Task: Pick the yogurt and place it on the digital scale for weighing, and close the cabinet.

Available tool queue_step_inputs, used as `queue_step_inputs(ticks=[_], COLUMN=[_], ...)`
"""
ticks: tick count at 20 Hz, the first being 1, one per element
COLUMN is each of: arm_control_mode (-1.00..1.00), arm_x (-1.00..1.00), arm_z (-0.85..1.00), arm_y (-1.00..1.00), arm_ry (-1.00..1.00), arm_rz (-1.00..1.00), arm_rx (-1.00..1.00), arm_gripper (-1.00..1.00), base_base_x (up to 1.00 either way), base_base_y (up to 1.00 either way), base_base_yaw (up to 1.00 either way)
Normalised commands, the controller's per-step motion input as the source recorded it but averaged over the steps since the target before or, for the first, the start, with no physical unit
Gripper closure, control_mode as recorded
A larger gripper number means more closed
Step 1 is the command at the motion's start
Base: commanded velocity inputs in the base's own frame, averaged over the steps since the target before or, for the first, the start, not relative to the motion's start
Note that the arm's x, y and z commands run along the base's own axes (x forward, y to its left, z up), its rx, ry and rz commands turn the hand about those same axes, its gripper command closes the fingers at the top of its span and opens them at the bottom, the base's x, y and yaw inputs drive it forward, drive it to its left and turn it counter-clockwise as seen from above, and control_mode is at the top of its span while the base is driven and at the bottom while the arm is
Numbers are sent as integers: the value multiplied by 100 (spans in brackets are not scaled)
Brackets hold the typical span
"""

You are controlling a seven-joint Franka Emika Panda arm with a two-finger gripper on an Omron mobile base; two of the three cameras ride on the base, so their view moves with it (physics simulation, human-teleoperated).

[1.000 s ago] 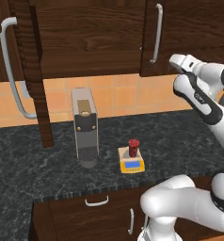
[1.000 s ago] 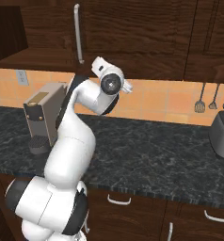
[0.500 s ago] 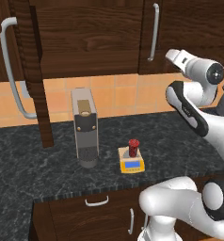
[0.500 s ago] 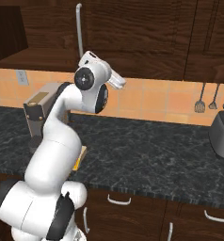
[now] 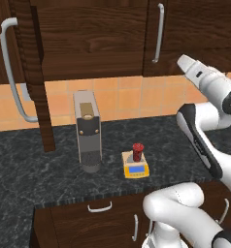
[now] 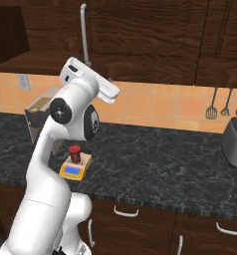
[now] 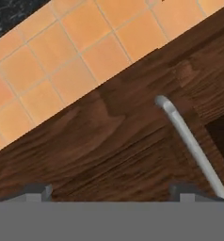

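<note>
I see the small red yogurt [image 5: 137, 150] with its dark band standing on the yellow-orange digital scale [image 5: 135, 167] at centre frame — my gripper [image 7: 111, 190], fingers spread wide and empty, faces the dark cabinet [image 7: 114, 141] and its silver handle [image 7: 191, 146] at lower right.

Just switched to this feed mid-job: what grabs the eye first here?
The small red cylindrical yogurt cup stands on the flat yellow-orange digital scale, right of the tall grey coffee machine. At far left, the dark brown wood cabinet door hangs open. The white arm's claw, open, faces a closed cabinet door's silver handle.
</note>
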Motion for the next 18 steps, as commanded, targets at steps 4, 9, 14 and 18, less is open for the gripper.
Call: queue_step_inputs(ticks=[4, 9, 14, 18], arm_control_mode=[-100, -100, -100, -100], arm_x=[-96, -90, -56, -60], arm_z=[49, 6, 1, 0], arm_y=[66, 85, 76, 17], arm_ry=[6, 12, 26, 23], arm_rz=[-1, -1, 0, 1], arm_rx=[-19, -43, -69, -77], arm_gripper=[-100, -100, -100, -100], base_base_x=[0, 0, 0, 0], base_base_y=[0, 0, 0, 0], base_base_yaw=[0, 0, 0, 0])
